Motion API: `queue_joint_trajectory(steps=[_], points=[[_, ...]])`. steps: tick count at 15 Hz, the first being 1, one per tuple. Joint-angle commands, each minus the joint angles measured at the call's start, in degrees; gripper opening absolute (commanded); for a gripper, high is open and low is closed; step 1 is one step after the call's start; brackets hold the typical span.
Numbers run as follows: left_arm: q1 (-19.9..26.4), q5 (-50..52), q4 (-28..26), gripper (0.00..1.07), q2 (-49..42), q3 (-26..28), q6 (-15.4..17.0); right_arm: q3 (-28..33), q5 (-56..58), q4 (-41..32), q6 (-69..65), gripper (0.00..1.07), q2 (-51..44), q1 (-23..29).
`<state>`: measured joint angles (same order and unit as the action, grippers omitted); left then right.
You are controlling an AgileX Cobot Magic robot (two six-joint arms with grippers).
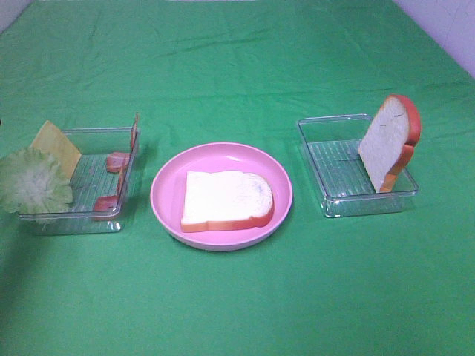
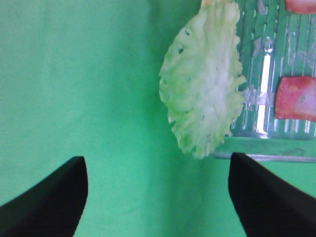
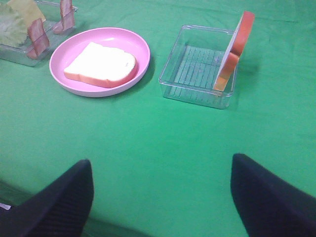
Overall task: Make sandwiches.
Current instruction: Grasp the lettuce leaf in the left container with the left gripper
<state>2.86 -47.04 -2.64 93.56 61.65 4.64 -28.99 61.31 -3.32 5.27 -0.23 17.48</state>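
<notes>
**Step in hand (judged): lettuce pickup.** The left gripper [image 2: 158, 197] faces the lettuce [image 2: 205, 84] with its jaws wide apart and nothing between them. The leaf stands on edge, propped on the outer end of the left tray [image 1: 82, 220] and overhanging the cloth [image 1: 237, 311].

1. Grip the free overhanging edge, not the part against the tray wall, so the tray is not clamped or dragged.
2. Close gently; the leaf looks thin and flexible.
3. Lift clear of the wall before crossing to the plate [image 1: 223, 150].
4. Lay the leaf flat, centred on the slice [image 1: 223, 196].

**Containers.**
- Left tray: lettuce at the outer end, cheese [image 1: 56, 144] leaning at the far outer corner, bacon [image 1: 117, 161] strips against the wall nearest the plate.
- Plate: one slice lying flat, nothing on it; the sandwich is not yet built.
- Right tray [image 1: 334, 167]: second slice [image 1: 386, 141] standing on edge against the outer wall.

The right gripper [image 3: 160, 197] hangs above the cloth, near side of the right tray, jaws apart and empty.
</notes>
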Motion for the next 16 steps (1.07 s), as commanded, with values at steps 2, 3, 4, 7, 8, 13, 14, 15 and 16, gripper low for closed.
queue_joint_trajectory(steps=[2,3,4,7,8,13,14,15,16], points=[[0.11,7.05,0.00,0.75,4.47,0.11,-0.34,0.23,-0.74,0.17,0.34,0.71,-1.15,0.34],[0.11,7.96,-0.63,0.75,5.79,0.11,-0.34,0.23,-0.74,0.17,0.34,0.71,-1.15,0.34],[0.11,8.31,-1.26,0.75,6.99,0.11,-0.63,0.23,-0.74,0.17,0.34,0.71,-1.15,0.34],[0.11,10.08,-3.72,0.72,10.03,0.17,-2.06,0.23,-0.74,0.17,0.34,0.71,-1.15,0.34],[0.11,11.34,-4.01,0.68,10.43,0.17,-1.89,0.23,-0.74,0.17,0.34,0.71,-1.15,0.34],[0.11,12.43,-5.21,0.50,10.49,0.17,-1.89,0.23,-0.74,0.23,0.29,0.71,-1.15,0.34],[0.11,12.55,-6.13,0.46,10.49,0.17,-2.18,0.23,-0.74,0.23,0.29,0.71,-1.15,0.34],[0.11,12.66,-7.28,0.44,10.49,0.17,-2.81,0.23,-0.74,0.23,0.29,0.71,-1.15,0.34],[0.11,12.66,-8.71,0.42,10.49,0.17,-4.01,0.23,-0.74,0.23,0.29,0.71,-1.15,0.34]])
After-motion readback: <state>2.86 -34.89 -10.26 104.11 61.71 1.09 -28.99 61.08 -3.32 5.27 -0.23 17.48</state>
